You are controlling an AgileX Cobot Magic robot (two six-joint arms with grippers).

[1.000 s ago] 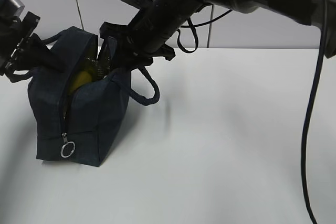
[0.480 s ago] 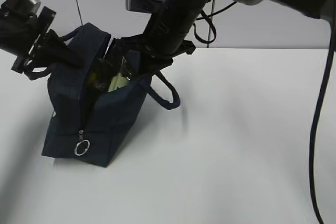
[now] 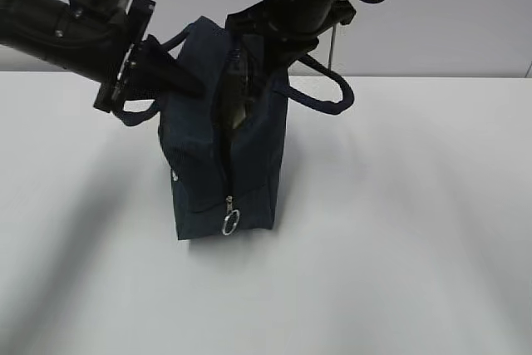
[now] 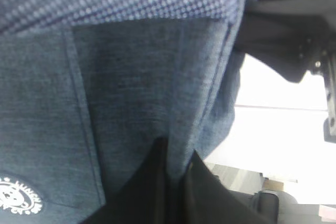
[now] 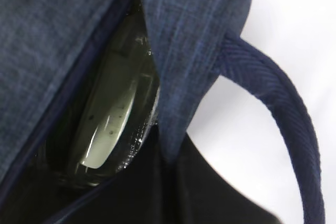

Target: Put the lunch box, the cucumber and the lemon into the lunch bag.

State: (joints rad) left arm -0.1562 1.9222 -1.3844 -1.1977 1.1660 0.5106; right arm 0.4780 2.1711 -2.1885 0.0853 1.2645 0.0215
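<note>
You see a smooth white table [image 3: 399, 230] by a pale wall [image 3: 449, 14]. The soft blue bag [image 3: 249, 164] hangs just off the table, box [image 5: 113, 114] inside. Both claws, left [image 3: 195, 87] and right [image 3: 278, 68], pinch its cloth.

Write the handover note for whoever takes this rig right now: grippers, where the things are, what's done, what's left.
Left gripper: shut, pinching the fabric of the lunch bag on its left side near the top.
Right gripper: shut on the bag's right top edge, next to a handle.
Bag: upright, held just off the table, top zipper open, ring pull hanging low on the front.
Lunch box: inside the bag, standing on edge.
Cucumber and lemon: not visible now, on the table or in the bag's opening.
Left: confirm both are inside, then release the bag.
</note>
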